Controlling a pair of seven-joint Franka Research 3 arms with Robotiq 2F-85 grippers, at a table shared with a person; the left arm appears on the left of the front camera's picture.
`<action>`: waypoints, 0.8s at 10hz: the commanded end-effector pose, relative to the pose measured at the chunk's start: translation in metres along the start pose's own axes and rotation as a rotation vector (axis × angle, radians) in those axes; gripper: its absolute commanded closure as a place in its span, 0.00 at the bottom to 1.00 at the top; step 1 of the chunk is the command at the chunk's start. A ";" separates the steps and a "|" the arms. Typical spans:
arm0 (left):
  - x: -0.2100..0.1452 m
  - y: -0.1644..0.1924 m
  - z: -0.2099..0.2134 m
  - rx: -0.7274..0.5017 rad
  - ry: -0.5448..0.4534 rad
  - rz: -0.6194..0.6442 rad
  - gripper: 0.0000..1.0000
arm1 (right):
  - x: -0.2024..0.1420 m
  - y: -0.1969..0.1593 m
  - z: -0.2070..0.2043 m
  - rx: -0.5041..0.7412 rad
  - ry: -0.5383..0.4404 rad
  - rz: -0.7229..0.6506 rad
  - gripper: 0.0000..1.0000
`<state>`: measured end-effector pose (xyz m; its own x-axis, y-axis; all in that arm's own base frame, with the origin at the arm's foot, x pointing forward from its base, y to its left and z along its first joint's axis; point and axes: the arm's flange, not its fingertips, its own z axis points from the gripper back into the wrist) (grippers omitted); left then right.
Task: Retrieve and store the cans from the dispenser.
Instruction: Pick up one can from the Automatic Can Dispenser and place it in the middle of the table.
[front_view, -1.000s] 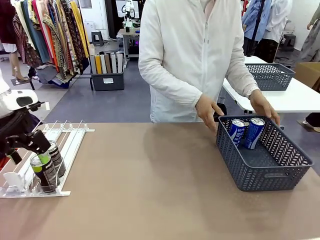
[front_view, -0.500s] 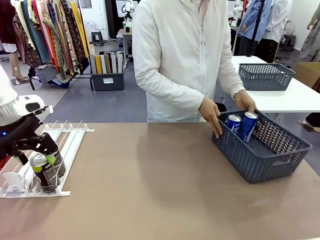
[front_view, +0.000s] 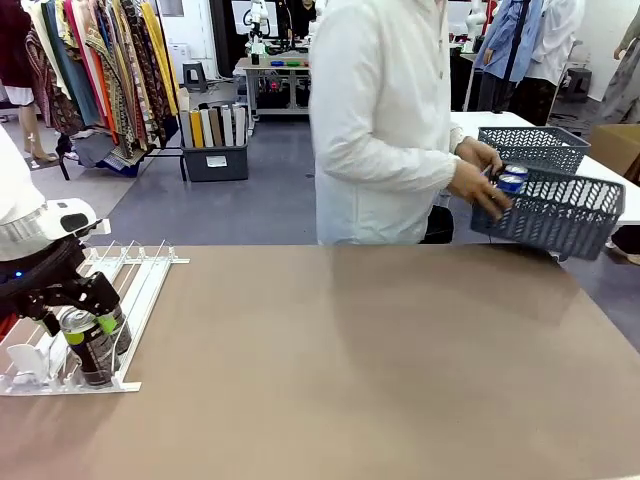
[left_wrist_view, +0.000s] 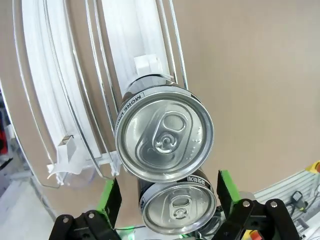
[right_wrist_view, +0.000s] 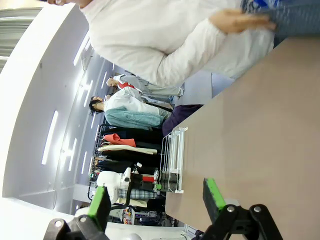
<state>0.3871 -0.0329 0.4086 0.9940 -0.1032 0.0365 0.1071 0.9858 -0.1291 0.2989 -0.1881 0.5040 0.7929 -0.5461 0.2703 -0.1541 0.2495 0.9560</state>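
Note:
Two dark cans stand in the right lane of the white dispenser (front_view: 140, 290) at the table's left end: one (front_view: 88, 352) at the stop tabs, the other (front_view: 116, 325) right behind it. My left gripper (front_view: 82, 322) hangs over them, open. In the left wrist view its green pads (left_wrist_view: 111, 197) flank the lower can (left_wrist_view: 177, 207), with the other can (left_wrist_view: 164, 135) behind it up the lane. Two blue cans (front_view: 512, 182) sit in a grey basket (front_view: 560, 215) held in the air by the person. My right gripper (right_wrist_view: 156, 200) is open and holds nothing.
The person in a white jacket (front_view: 385, 120) stands at the far edge, turned right towards a white table (front_view: 600, 195) with a second grey basket (front_view: 535, 145). The brown tabletop (front_view: 350, 360) is bare right of the dispenser. Clothes racks stand behind at the left.
The person has lifted the basket with the blue cans off the table and swung it right. My left gripper has shifted slightly over the dark cans.

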 end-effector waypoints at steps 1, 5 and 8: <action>0.001 -0.003 -0.002 0.006 -0.015 0.025 0.00 | 0.004 0.002 -0.001 0.023 -0.013 0.016 0.00; 0.002 -0.003 -0.002 0.011 -0.037 0.018 1.00 | 0.004 0.002 -0.001 0.023 -0.013 0.016 0.00; 0.003 -0.003 -0.004 0.014 -0.032 0.027 1.00 | 0.004 0.002 -0.001 0.023 -0.013 0.016 0.00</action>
<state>0.3901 -0.0330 0.4101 0.9937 -0.0950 0.0591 0.1017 0.9871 -0.1236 0.2989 -0.1881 0.5040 0.7929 -0.5461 0.2703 -0.1541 0.2495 0.9560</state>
